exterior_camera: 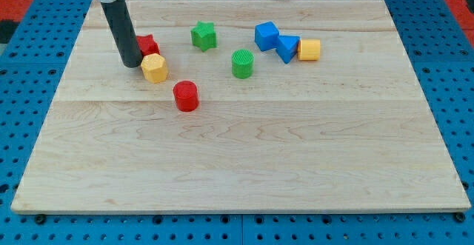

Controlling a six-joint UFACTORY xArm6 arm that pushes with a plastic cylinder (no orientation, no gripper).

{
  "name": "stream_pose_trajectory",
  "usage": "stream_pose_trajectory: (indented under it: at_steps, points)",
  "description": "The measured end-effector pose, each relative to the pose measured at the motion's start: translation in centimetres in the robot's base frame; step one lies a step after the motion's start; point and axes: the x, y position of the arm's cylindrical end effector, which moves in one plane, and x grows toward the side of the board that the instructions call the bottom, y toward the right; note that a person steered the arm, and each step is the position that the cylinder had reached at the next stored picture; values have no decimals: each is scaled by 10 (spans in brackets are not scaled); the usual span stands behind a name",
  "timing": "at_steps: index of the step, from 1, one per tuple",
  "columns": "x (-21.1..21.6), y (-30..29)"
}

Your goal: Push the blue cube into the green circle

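My tip rests on the wooden board far over at the view's left, touching or just beside the yellow block at its 9 o'clock, with the red star partly hidden behind the rod at about 1 o'clock from the tip. There are no jaws on this arm, only the bare rod, so nothing is gripped or held. The blue cube sits well apart from the tip, toward the view's top right, touching or nearly touching the blue triangular block at its 4 o'clock; a second yellow block lies just beyond that at 3 o'clock. The green circle, a ribbed round block, stands near the cube at roughly its 7 o'clock. A green star sits at 9 o'clock from the cube, and a red cylinder lies lower on the board. By my judgement the push has not begun: this is the approach step. The next move calls for bringing the tip across to the cube's 1 o'clock side, passing behind the blocks without nudging them, then driving it toward 7 o'clock. The gap beside the triangular block looks tight.
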Motion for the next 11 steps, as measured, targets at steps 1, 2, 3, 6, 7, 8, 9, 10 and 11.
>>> stream_pose_trajectory:
  at_steps: [1, 2, 3, 6, 7, 8, 9, 10, 11]
  points:
    - [-18, 0]
    - [-21, -15]
    - [-53, -39]
    - [-103, 205]
    - [-114, 285]
    - [-106, 306]
    - [-105, 288]
    - [-100, 265]
    - [-90, 233]
